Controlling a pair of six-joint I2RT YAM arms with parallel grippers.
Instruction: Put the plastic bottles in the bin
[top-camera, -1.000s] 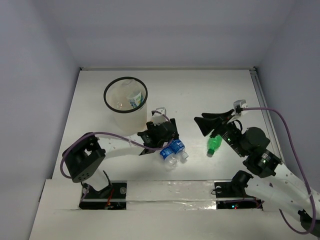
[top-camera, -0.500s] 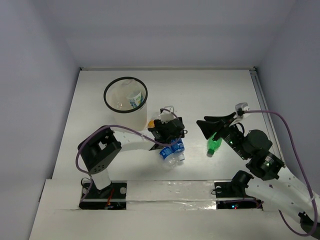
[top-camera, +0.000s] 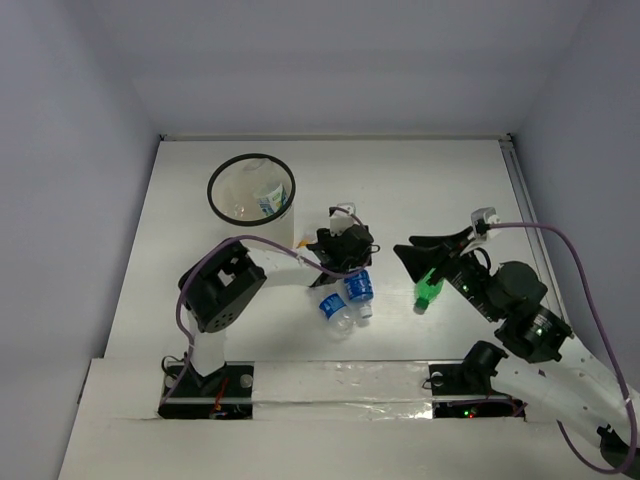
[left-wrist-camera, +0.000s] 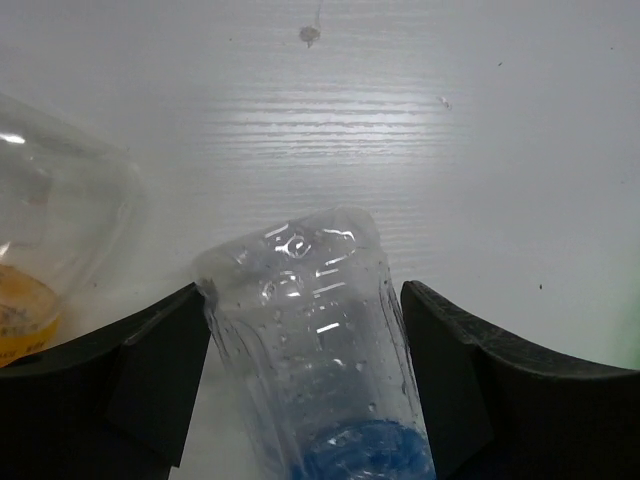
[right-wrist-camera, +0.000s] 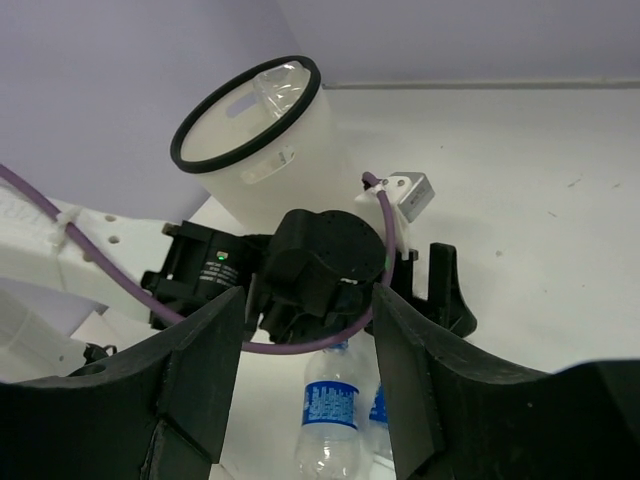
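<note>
Two clear plastic bottles with blue labels lie side by side at mid-table. My left gripper (top-camera: 352, 268) stands open over the right one (top-camera: 358, 287), whose clear body (left-wrist-camera: 300, 320) fills the space between the jaws; the left finger (left-wrist-camera: 150, 370) touches it and a thin gap shows at the right. The other bottle (top-camera: 332, 308) lies beside it. A clear bottle with an orange end (left-wrist-camera: 40, 270) lies just left of the jaws. The green bottle (top-camera: 428, 290) lies under my right arm. My right gripper (top-camera: 403, 250) hangs open and empty (right-wrist-camera: 308, 300), facing the left one. The bin (top-camera: 251, 195) stands upright at the back left.
One blue-labelled bottle (top-camera: 268, 198) lies inside the bin, also seen through the bin's rim (right-wrist-camera: 275, 85) in the right wrist view. The left arm's purple cable (top-camera: 270, 255) loops over the table between its base and the gripper. Walls enclose the table on three sides.
My left gripper has shifted right and a little back, onto the right-hand blue-labelled bottle, which has turned slightly. The right gripper and the green bottle have hardly moved.
</note>
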